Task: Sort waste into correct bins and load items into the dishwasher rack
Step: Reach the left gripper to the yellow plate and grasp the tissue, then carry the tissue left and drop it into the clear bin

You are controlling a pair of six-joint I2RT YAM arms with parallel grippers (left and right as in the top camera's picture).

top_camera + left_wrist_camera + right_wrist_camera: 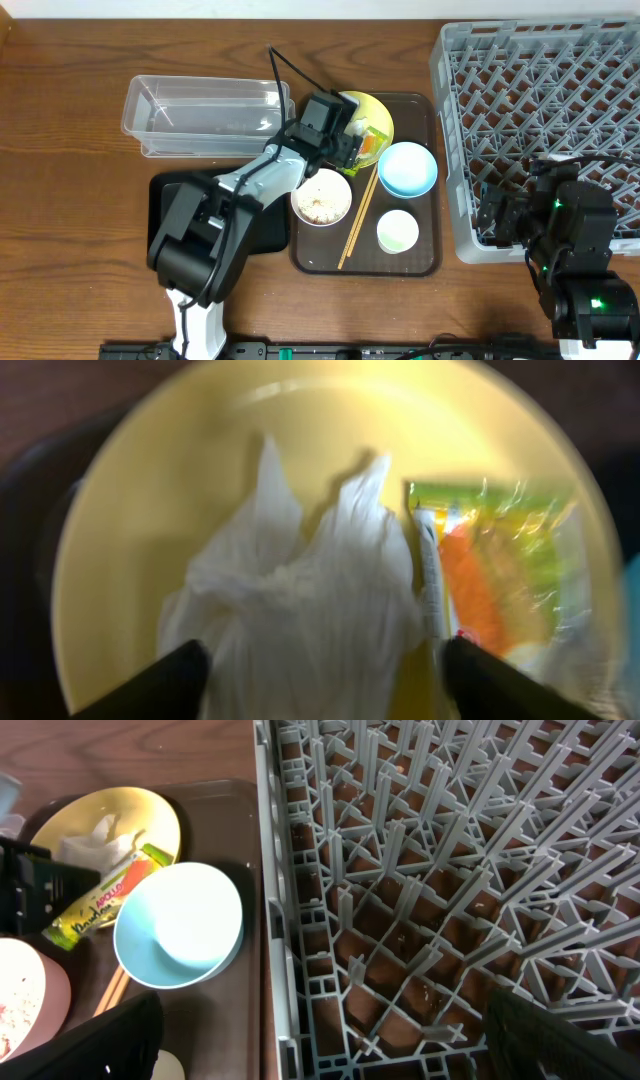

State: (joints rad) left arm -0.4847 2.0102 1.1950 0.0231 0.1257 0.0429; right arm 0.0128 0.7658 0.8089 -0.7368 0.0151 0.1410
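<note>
My left gripper (322, 672) is open, its jaws on either side of the crumpled white paper (300, 600) on the round yellow plate (150, 490). The green-yellow-orange snack wrapper (490, 570) lies beside the paper on the plate. In the overhead view the left gripper (345, 140) is over the plate (378, 108). The white bowl (322, 197) holds rice-like scraps. The light blue bowl (407, 168), small white cup (397, 232) and chopsticks (358, 218) lie on the brown tray (425, 262). My right gripper (330, 1040) is open and empty over the grey rack's (430, 870) left edge.
The clear tub (205, 115) stands at the back left. The black tray (165, 195) lies in front of it, partly under my left arm. The rack (540, 110) fills the right side, close against the brown tray.
</note>
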